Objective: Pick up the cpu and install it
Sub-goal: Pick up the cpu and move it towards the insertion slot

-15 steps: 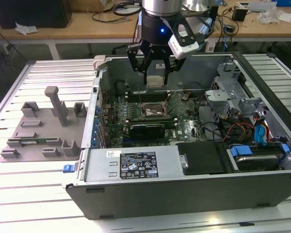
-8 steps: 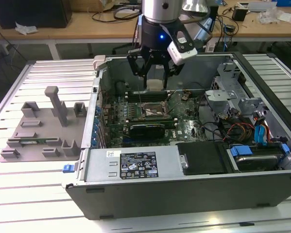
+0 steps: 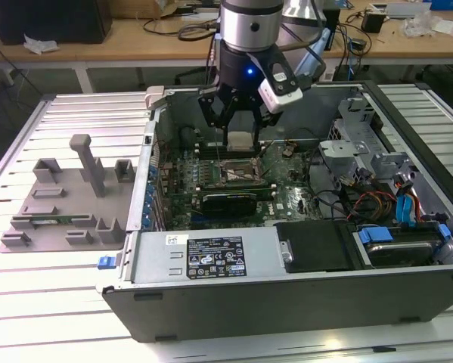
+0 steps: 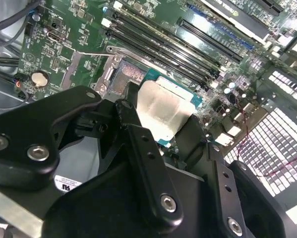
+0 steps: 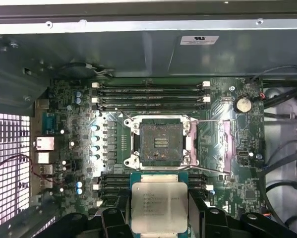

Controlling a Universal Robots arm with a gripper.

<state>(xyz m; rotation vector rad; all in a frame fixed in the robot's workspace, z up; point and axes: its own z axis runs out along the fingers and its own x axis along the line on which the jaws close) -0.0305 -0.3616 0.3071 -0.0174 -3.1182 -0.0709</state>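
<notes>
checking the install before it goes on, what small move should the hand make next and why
Probably a slow, short descent toward the socket, keeping the cpu level. The hand is shut on the cpu above the motherboard, the socket lies open and bare, and in the exterior view the cpu hangs above it, not yet seated.

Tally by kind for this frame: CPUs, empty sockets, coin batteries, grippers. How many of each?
cpu: 1, held above the board
empty socket: 1
coin battery: 1
gripper: 1, closed on the cpu
Total: 4
</notes>
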